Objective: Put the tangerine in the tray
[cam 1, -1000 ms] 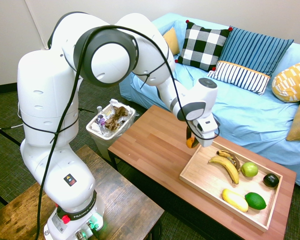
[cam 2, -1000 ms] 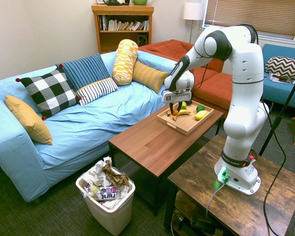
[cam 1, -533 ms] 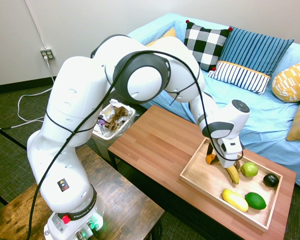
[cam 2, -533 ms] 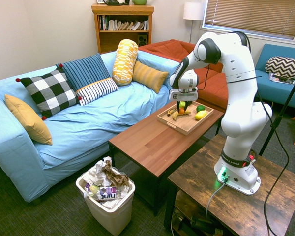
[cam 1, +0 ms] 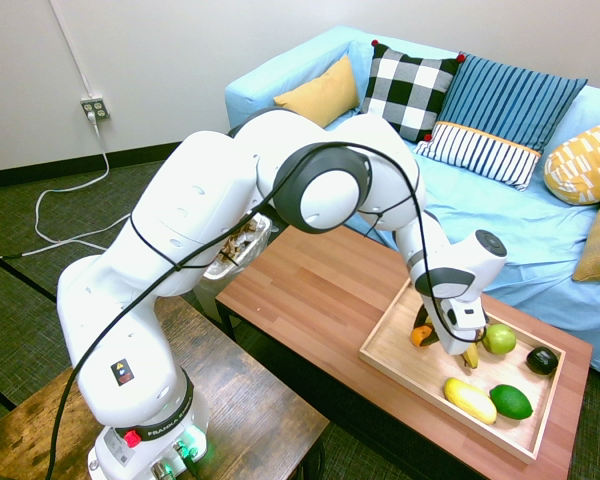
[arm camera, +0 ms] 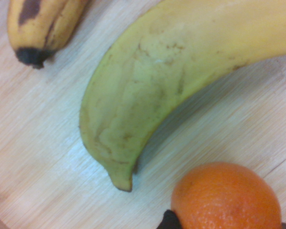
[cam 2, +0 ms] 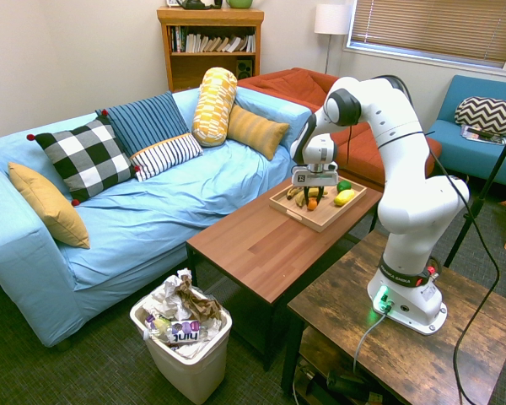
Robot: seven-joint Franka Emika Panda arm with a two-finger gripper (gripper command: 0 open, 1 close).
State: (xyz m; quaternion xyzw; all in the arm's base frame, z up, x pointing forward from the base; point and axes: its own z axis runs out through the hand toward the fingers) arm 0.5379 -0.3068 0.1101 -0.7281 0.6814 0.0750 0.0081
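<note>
Orange, small and round: the tangerine [arm camera: 226, 198] is between the fingertips of the gripper [cam 2: 313, 202]. Fingers closed down onto its sides, parted only by the fruit's own width. Location: inside the rim of the light-wood tray [cam 1: 400, 345], toward the short end nearer the waste bin [cam 2: 188, 363]. Whether its underside touches the tray floor, I cannot tell.

Wrist view, close up: a yellow banana [arm camera: 133, 100], greenish toward its tip, curves beside the tangerine — a strip of bare wood between the two. Past it, the dark-tipped end of a browner banana [arm camera: 45, 28].

Elsewhere in the tray: green apple [cam 1: 499, 338], with a dark, near-black fruit [cam 1: 542, 360] near it. At the other end from the tangerine, a yellow elongated fruit [cam 1: 469, 400] lies just beside a deep green one [cam 1: 510, 401].

Tray sits on a reddish-brown table [cam 2: 261, 245], alongside a sofa [cam 2: 185, 194] draped in light blue. Bin stands on the floor off the table's opposite end — crumpled paper [cam 2: 175, 301] and a bottle [cam 2: 175, 330] in it.
</note>
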